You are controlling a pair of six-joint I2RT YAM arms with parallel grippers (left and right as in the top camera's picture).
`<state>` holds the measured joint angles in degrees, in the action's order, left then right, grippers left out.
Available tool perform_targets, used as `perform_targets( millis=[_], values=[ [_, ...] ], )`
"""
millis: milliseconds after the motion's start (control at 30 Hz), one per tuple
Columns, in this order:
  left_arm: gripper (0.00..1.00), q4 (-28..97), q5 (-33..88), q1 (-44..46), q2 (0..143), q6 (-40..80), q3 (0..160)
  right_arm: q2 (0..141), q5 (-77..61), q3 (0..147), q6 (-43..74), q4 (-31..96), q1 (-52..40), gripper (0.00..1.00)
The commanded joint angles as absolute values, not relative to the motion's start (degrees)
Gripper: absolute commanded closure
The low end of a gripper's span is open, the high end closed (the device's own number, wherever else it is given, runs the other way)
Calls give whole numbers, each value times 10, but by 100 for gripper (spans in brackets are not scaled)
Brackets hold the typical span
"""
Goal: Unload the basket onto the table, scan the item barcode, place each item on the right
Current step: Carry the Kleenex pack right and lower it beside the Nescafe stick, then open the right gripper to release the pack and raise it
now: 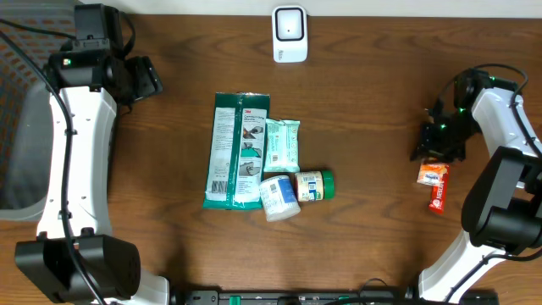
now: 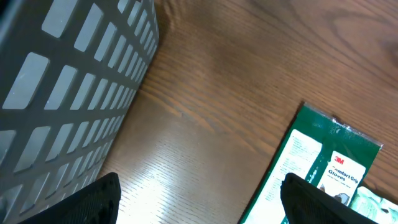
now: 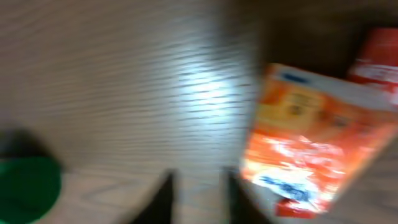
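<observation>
The white barcode scanner (image 1: 290,34) stands at the table's far edge. Mid-table lie a green glove packet (image 1: 238,150), a pale green wipes pack (image 1: 281,145), a white tub (image 1: 279,197) and a jar with a green lid (image 1: 312,185). An orange packet (image 1: 431,174) lies at the right on the wood, blurred in the right wrist view (image 3: 305,149). My right gripper (image 1: 429,146) hovers just beside it; its jaws (image 3: 198,199) are nearly together with nothing between them. My left gripper (image 1: 148,80) is far left, open and empty (image 2: 199,202), near the glove packet (image 2: 311,174).
A grey slotted basket (image 2: 62,93) stands at the table's left edge (image 1: 17,144). A small red packet (image 1: 439,196) lies against the orange one. The green jar lid (image 3: 28,186) shows at the lower left of the right wrist view.
</observation>
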<state>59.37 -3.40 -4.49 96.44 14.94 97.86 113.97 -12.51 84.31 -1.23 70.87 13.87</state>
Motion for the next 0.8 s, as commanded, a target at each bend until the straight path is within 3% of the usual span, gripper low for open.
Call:
perform_targets(
  millis=[0,300,767],
  values=[
    [18,595,-43,-48,955,146,981,1137,-179,835,-28,709,123,99],
    [18,595,-43,-48,955,146,981,1137,-10,730,9,668,101,97],
    [18,595,-43,-48,955,146,981,1137,239,726,34,694,101,99]
  ],
)
